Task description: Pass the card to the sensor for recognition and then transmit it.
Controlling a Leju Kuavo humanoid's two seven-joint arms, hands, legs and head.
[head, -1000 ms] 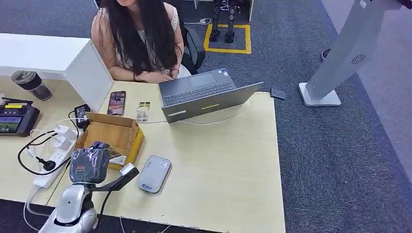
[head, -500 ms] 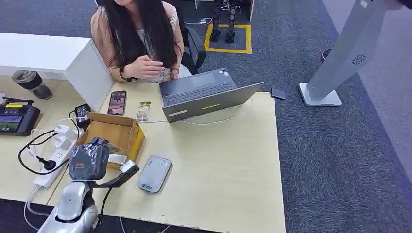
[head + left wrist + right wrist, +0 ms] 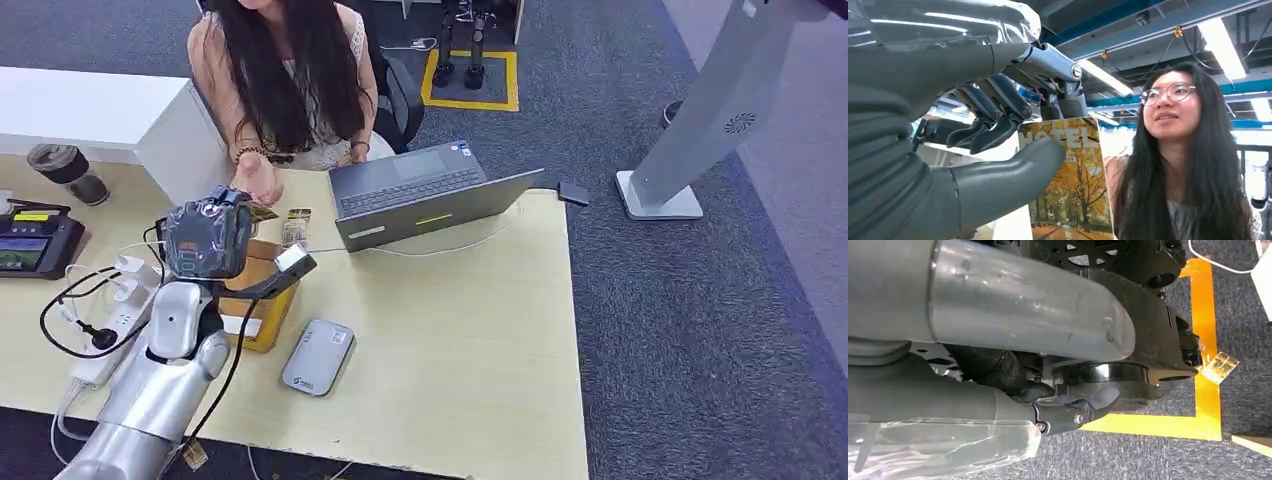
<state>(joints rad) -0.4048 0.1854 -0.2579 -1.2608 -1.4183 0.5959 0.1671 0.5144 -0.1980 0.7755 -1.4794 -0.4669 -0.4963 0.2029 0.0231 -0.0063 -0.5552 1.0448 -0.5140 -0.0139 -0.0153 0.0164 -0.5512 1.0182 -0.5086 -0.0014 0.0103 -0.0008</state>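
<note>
Card [image 3: 1068,185] in left hand [image 3: 207,240] – person's palm [image 3: 257,182] just beyond, cardboard box [image 3: 262,290] below

The card [image 3: 1068,185] runs off the left wrist picture's edge, its lower print unreadable. In the head view the left hand [image 3: 208,238] covers most of it and part of the cardboard box [image 3: 262,300]. The sensor's [image 3: 317,357] label is too small to read.

2 cards [image 3: 296,227] (1 held), 1 laptop [image 3: 420,195], 1 sensor [image 3: 317,357].
</note>
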